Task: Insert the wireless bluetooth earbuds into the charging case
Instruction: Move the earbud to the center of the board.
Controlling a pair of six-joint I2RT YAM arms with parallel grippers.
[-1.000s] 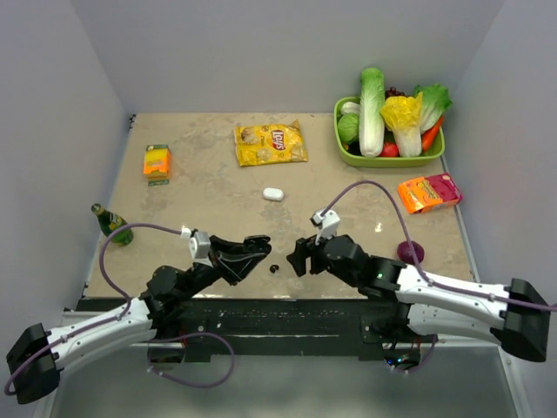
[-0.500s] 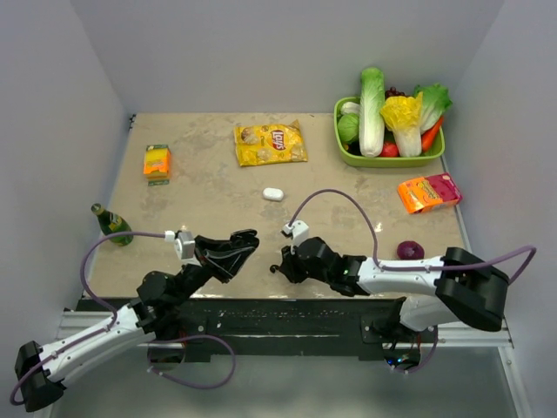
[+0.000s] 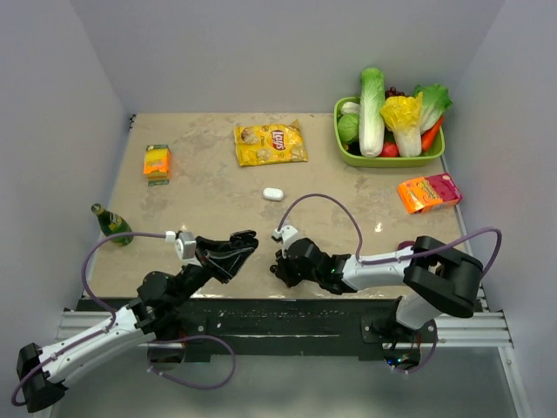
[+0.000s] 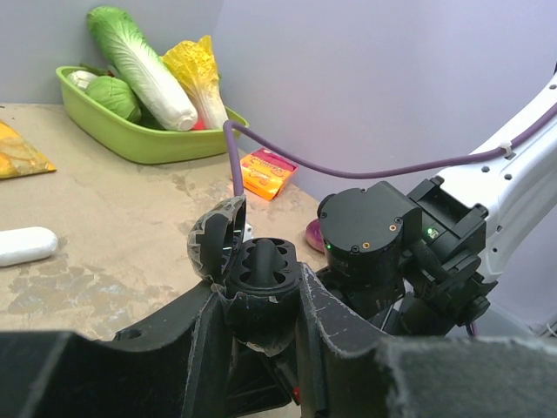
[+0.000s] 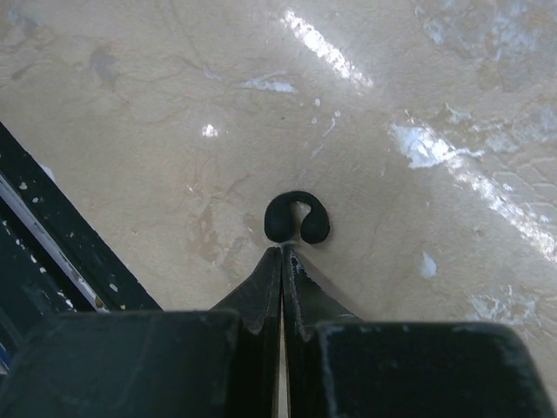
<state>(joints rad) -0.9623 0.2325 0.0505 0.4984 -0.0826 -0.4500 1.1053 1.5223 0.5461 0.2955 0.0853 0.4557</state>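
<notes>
Right gripper [image 5: 283, 252] dropped shut, dark earbud [image 5: 277, 223] just past its tips

I read the counter [image 5: 130, 104] as polished, beige, stone-look material: glossy, with white glare patches. Fingers of the right gripper [image 5: 282, 257]: matt black plastic. Dark earbud [image 5: 296, 218]: dull, rubbery-looking black. Dark charging case [image 4: 261, 261] in the left gripper [image 4: 258, 294]: matt black plastic, lid mottled grey. White charging case [image 4: 22, 246]: smooth, satin plastic. Cable [image 4: 348, 170]: smooth purple sheath.

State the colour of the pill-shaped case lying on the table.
Plain white, with no pattern. The pill-shaped case shows best in the top external view.
</notes>
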